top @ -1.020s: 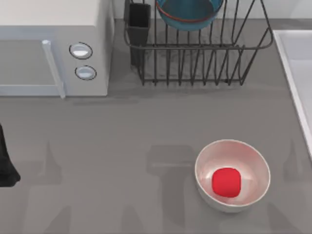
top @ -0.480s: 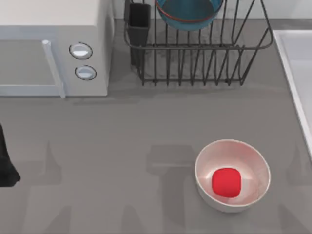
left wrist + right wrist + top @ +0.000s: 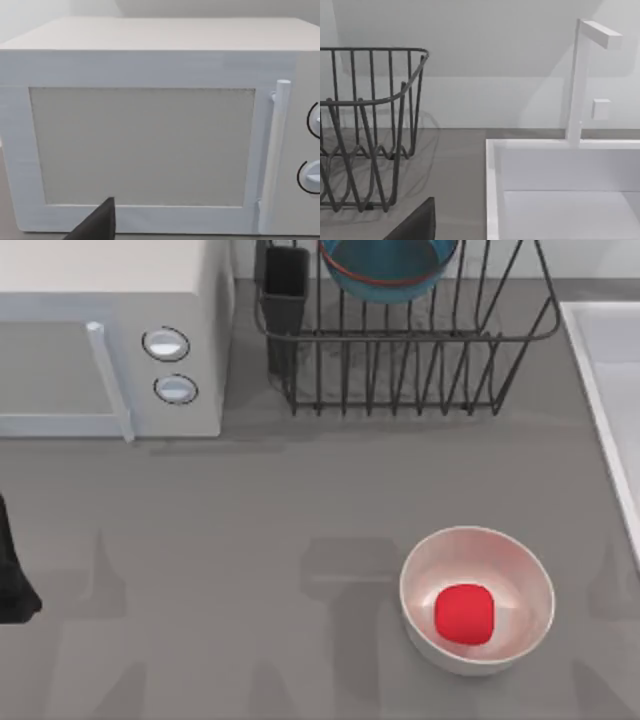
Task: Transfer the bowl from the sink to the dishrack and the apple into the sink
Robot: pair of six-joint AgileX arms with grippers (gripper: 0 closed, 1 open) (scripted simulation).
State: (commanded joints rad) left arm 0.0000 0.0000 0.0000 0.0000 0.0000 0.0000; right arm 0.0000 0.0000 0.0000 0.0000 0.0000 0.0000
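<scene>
Left arm: parked at the table's left edge, near side; a dark finger stood before the microwave; grip state could not be told.

Right gripper: a dark finger lay near the sink and dishrack; grip state could not be told.

Dishrack, far centre: dark wire, black utensil cup at its left corner. It held the bowl, teal-blue with a thin red-orange rim line, at its far side.

Sink, right edge: pale basin with raised rim and a white faucet.

White bowl, near right: glossy, contained the apple, bright red, smooth, rounded.
</scene>
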